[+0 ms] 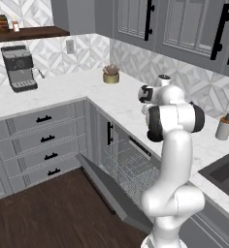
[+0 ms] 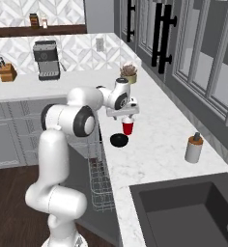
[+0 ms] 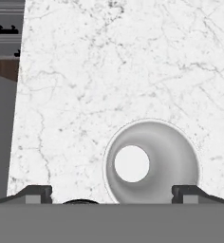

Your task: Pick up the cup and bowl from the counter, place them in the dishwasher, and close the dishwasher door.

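The hand hovers straight above the cup, its fingers spread wide and holding nothing; in the hand view the two fingertips sit far apart along the lower edge with the cup's mouth between them but shifted toward the right-hand one. So the step in hand looks like the reach for the cup, and doing it well probably means sliding the hand sideways first until the rim lies evenly between the fingers, then coming straight down so one finger passes each side of the wall without clipping the rim. A light tapered cup would likely tip or skate on the smooth table if struck on one side, and a squeeze placed too high on the flare might let it slip down, so a grip around the middle seems wiser. The bowl sits just beside the cup, nearer the table's front edge, and should be kept clear of the descending finger. The cup itself is small and red with a white rim and pale inside, standing upright near the table's front edge. Below that edge the dishwasher stands open, its door dropped down and wire racks showing, ready to receive the cup.
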### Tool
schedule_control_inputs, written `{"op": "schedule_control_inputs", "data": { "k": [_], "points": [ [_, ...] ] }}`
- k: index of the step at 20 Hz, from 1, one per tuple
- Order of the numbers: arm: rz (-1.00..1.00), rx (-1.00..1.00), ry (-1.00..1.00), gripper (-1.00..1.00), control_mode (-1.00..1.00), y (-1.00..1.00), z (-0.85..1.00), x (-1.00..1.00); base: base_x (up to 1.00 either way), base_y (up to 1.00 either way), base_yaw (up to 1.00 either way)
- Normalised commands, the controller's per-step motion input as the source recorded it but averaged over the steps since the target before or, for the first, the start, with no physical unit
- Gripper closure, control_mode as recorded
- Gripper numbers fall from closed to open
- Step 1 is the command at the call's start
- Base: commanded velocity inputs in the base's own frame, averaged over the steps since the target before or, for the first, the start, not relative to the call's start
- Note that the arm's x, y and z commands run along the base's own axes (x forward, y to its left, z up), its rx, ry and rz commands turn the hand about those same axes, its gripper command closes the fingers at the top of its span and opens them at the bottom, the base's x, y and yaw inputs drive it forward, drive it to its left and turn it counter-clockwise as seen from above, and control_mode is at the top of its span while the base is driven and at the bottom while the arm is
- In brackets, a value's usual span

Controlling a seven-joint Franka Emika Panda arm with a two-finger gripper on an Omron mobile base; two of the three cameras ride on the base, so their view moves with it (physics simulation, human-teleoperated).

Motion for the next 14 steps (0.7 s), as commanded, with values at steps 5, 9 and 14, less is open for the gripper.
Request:
{"op": "schedule_control_inputs", "data": {
  "k": [5, 9, 14],
  "points": [
    [0.04, 0.0, 0.0, -1.0, -1.0, -0.01, -0.25, 0.32, 0.0, 0.0, 0.0],
    [0.03, 0.0, 0.0, -1.0, -1.0, -0.01, -0.21, 0.24, 0.0, 0.0, 0.0],
    [0.0, 0.0, 0.0, -1.0, -1.0, -0.03, -0.29, 0.0, 0.0, 0.0, 0.0]
  ]
}}
